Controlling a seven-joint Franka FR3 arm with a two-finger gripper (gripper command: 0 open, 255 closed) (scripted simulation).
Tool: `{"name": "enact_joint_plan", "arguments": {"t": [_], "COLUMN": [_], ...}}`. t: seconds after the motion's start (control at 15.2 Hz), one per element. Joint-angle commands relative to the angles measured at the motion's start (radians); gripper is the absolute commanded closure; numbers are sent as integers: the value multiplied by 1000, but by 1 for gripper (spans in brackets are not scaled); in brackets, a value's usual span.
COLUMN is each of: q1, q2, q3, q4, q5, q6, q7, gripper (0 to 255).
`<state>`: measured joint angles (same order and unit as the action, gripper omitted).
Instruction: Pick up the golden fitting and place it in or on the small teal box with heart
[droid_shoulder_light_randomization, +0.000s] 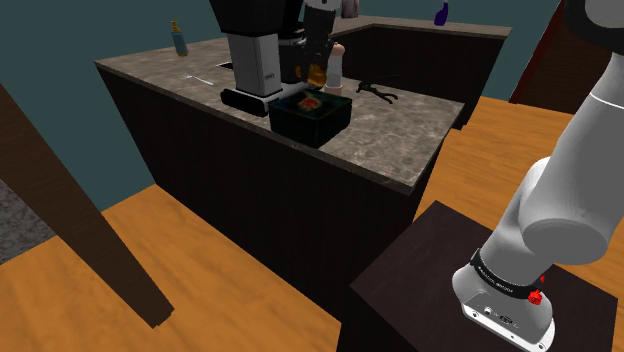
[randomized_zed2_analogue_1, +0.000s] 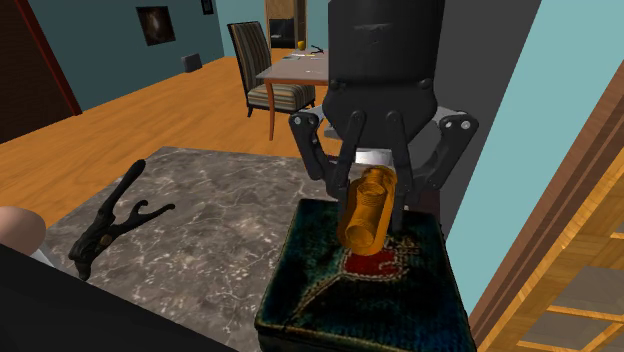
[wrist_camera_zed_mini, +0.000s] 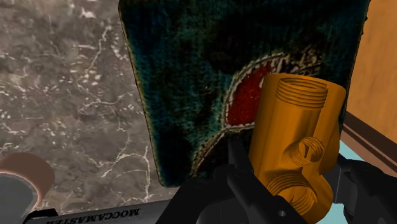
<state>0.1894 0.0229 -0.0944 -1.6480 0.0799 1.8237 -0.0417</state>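
The golden fitting (randomized_zed2_analogue_1: 364, 212), a threaded brass-coloured tee, is clasped between the black fingers of my gripper (randomized_zed2_analogue_1: 372, 198), which is shut on it. It hangs tilted just over the lid of the small dark teal box (randomized_zed2_analogue_1: 310, 300), above the red heart (randomized_zed2_analogue_1: 378, 264). Whether it touches the lid I cannot tell. In the wrist view the fitting (wrist_camera_zed_mini: 294, 147) sits between the fingertips (wrist_camera_zed_mini: 245, 191), with the box (wrist_camera_zed_mini: 191, 70) and heart (wrist_camera_zed_mini: 249, 100) right behind it. From the shoulder view the gripper (droid_shoulder_light_randomization: 318, 68) stands over the box (droid_shoulder_light_randomization: 312, 114) on the counter.
The box rests near the edge of a marble counter (droid_shoulder_light_randomization: 400, 130). A coffee machine (droid_shoulder_light_randomization: 255, 60) stands close beside it. A black clamp-like tool (randomized_zed2_analogue_1: 110, 225) lies on the counter, and a pinkish cylinder (wrist_camera_zed_mini: 22, 173) is nearby. A blue bottle (droid_shoulder_light_randomization: 180, 40) stands far off.
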Motion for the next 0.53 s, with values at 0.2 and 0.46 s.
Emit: {"name": "enact_joint_plan", "arguments": {"t": [0.2, 0.46], "q1": [2, 2], "q2": [-6, -7], "q3": [2, 2], "q4": [-73, -124], "q5": [0, 2], "q6": [68, 118], "q7": [-2, -5], "gripper": [255, 255]}}
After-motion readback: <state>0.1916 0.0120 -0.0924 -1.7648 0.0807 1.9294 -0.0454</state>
